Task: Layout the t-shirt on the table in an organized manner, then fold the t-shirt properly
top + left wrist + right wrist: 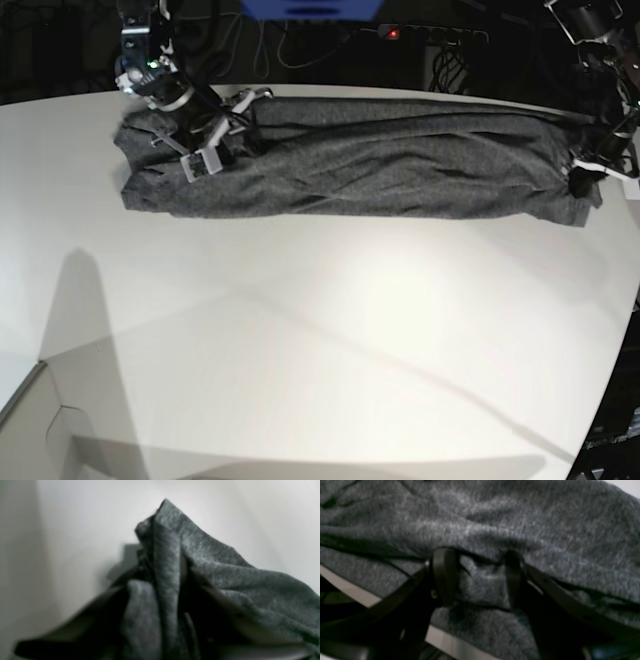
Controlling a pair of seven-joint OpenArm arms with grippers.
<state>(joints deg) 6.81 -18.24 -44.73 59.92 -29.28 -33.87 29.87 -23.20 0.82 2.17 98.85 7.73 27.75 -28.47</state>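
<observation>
Two-arm rig at the far edge of the worktop [320, 340]. One t-shirt [360, 160], heathered dark grey, lies bunched into a long roll-like band along the far edge, its long axis running from the far left corner toward the far right edge. The rest of the white surface toward the near edge carries nothing else visible.

Right gripper [480, 577]: set on the band's left end, jaws spread with cloth lying between and beyond them; no pinch is visible, so they read as released. Left gripper [583, 178]: at the band's right end; in the left wrist view a peak of fabric rises from the jaws' position between them, and the jaws are nearly shut, so they read as pinching the cloth.

Each arm sits at one end of the shirt, neither clearly nearer. The coming move likely depends on drawing the band toward the near edge, across its long axis, to open it flat.

Count: one shirt, two grippers, one worktop.
</observation>
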